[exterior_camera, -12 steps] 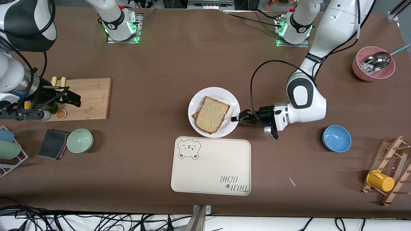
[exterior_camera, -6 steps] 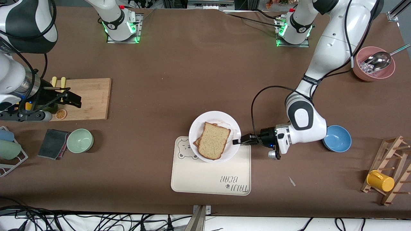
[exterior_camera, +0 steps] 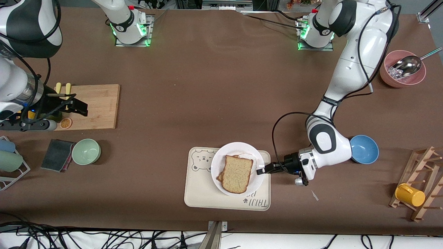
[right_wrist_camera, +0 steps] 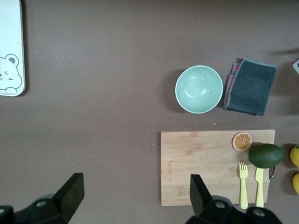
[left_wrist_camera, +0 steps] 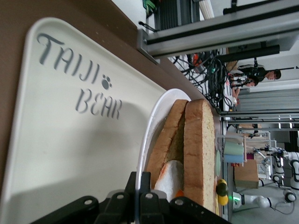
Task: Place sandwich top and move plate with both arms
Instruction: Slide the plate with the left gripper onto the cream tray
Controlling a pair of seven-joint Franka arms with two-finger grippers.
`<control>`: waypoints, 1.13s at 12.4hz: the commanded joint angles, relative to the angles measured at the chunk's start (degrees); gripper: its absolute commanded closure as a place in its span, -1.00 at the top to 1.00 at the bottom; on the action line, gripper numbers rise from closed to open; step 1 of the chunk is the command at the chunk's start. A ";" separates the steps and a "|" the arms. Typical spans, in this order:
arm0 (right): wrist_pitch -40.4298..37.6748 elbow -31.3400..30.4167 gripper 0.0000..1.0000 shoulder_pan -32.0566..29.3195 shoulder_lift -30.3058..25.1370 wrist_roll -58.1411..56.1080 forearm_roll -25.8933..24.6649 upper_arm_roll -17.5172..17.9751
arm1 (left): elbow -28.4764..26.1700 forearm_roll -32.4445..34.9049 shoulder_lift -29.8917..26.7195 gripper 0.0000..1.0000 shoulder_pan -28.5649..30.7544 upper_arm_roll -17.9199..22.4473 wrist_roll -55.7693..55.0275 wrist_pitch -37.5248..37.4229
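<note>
The white plate point(exterior_camera: 218, 162) is over the cream bear tray point(exterior_camera: 199, 193), toward the left arm's end of it. The sandwich top point(exterior_camera: 237, 174), a light tan slice, lies on a darker slice on the plate. My left gripper point(exterior_camera: 260, 171) is shut on the plate's rim on the side toward the left arm's end. In the left wrist view the rim point(left_wrist_camera: 145, 140) runs between the fingers point(left_wrist_camera: 132, 179), with the bread slices point(left_wrist_camera: 196, 140) and a bit of egg above it. My right gripper point(exterior_camera: 80, 107) is open and empty over the wooden board, waiting.
A wooden cutting board point(exterior_camera: 98, 105) with an orange slice, avocado and yellow cutlery, a green bowl point(exterior_camera: 86, 151) and a dark cloth point(exterior_camera: 57, 154) lie at the right arm's end. A blue bowl point(exterior_camera: 363, 149), pink bowl with scoop point(exterior_camera: 401, 69) and a rack with a yellow cup point(exterior_camera: 410, 194) are at the left arm's end.
My left gripper has carried the plate with the sandwich from the bare table toward the front camera, and it is now over the bear tray. The right arm has not moved.
</note>
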 commanded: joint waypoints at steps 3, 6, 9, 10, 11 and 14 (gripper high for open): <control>0.98 -0.97 1.00 -0.23 -0.70 -1.60 0.56 -0.10 | 5.42 -1.79 5.31 -1.00 -3.13 0.41 -0.73 3.75; 0.89 -0.97 1.00 -0.23 -0.70 -1.60 0.56 -0.10 | 5.42 -1.79 6.28 -1.00 -3.40 0.41 -0.20 4.90; 0.89 -0.97 1.00 -0.23 -0.70 -1.60 0.56 -0.10 | 4.81 -1.36 5.23 1.00 -3.31 0.50 -0.11 4.90; 0.89 -0.97 1.00 -0.23 -0.70 -1.60 0.56 -0.01 | 4.54 -1.27 4.36 1.00 -3.14 0.58 -0.29 4.90; 0.89 -0.97 1.00 -0.23 -0.70 -1.60 0.56 -0.10 | 4.10 -1.09 2.70 1.00 -3.05 1.19 -0.55 4.90; 0.89 -0.97 1.00 -0.23 -0.70 -1.60 0.74 -0.01 | 0.78 5.91 -3.10 1.00 -2.79 3.22 -4.49 4.29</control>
